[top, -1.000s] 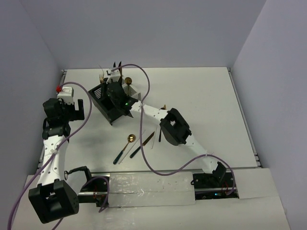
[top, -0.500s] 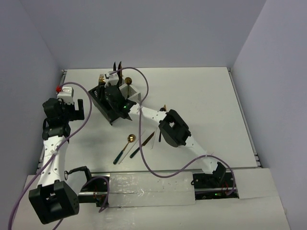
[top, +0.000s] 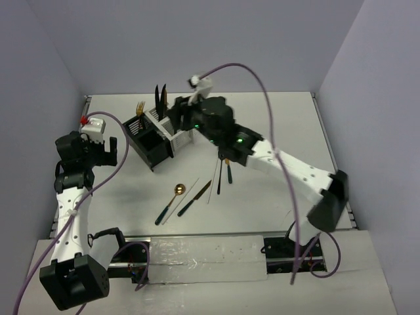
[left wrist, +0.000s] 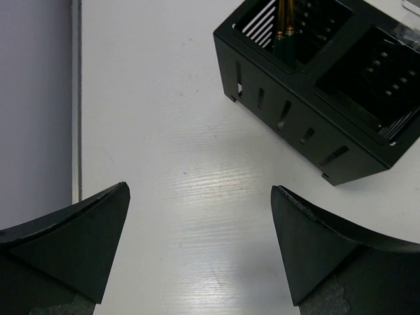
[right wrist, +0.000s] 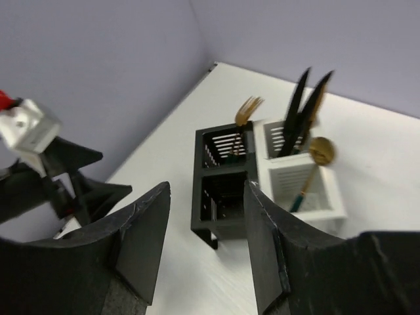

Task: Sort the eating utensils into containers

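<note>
Black and slatted, the black caddy (top: 149, 146) stood toward the far left of the table (top: 289, 115), its two compartments open upward. The white caddy (top: 178, 133) was set against its right side, the two touching along one wall. In the black caddy's far compartment a gold fork (right wrist: 247, 109) stood tines up, its dark green handle down inside. In the white caddy, the far cell held two black knives (right wrist: 306, 104) leaning together, and the near cell held a standing spoon (right wrist: 321, 150) with a gold bowl. The right gripper (right wrist: 207, 190) hung raised to the right of the black caddy, near the white one, facing both; its jaws stood partly apart with nothing between them. The left gripper (left wrist: 200, 190) was off the black caddy's left side, well apart from it, its jaws spread wide over bare tabletop and gripping nothing. Nearer the arm bases than the black caddy, and a little to its right, more utensils lay flat on the table. These were a loose spoon (top: 169, 204) with a gold bowl and green handle, a gold-bladed knife (top: 195, 197) just beside it, thin pale chopsticks (top: 211, 190) among them, and two dark pieces (top: 219, 180). The far ends of the dark pieces ran under the right arm, so their kind could not be told.
</note>
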{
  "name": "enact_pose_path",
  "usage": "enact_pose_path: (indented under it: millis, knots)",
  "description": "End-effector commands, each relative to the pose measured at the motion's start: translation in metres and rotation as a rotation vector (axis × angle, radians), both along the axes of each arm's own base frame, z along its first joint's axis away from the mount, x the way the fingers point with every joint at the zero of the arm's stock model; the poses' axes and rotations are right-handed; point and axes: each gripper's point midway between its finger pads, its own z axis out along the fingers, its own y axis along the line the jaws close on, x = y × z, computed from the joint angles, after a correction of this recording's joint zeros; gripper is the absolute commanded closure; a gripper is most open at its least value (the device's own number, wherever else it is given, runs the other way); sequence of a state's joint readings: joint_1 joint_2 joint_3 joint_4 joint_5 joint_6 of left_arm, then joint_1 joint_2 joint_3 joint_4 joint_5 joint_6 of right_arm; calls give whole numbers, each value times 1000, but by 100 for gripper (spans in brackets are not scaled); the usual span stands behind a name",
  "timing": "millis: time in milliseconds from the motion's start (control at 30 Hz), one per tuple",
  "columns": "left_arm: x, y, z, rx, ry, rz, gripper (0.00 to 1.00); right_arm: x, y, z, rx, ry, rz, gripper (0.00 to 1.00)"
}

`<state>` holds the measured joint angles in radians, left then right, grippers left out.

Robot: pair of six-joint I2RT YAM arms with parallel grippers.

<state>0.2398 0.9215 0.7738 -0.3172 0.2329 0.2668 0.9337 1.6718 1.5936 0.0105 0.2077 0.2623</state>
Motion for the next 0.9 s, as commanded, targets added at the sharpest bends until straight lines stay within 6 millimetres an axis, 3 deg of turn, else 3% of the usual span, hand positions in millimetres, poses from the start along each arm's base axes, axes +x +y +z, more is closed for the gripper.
enact_pose_path:
  millis: [0,33,67,100,167,200,267,400,567,733,867]
  knots:
    - [-2,-10,15,2,-7,-77,1,-5,-83,-75,-225,220,-98,44]
    - [-2,-11,14,-2,-5,-83,1,-6,-101,-88,-246,276,-123,44]
    - [-1,-11,14,-6,-7,-82,1,-15,-123,-117,-291,364,-133,44]
    - [-1,-12,13,-11,-7,-83,1,-6,-147,-130,-293,412,-189,44]
    - [0,-13,11,-21,-6,-85,1,-9,-173,-153,-312,475,-230,44]
    - [0,-13,11,-24,-4,-86,1,-13,-189,-178,-335,545,-247,44]
    - [-1,-14,8,-28,4,-88,1,-23,-200,-208,-394,627,-243,43]
    - [-3,-13,7,-22,8,-83,1,-28,-209,-258,-518,739,-257,37]
    - [-3,-9,1,-8,18,-64,1,-23,-208,-295,-602,825,-242,39]
    - [-5,-6,-1,8,22,-57,1,-19,-212,-324,-673,896,-256,47]
    - [-5,-3,-4,24,22,-50,1,-14,-213,-330,-683,914,-265,48]
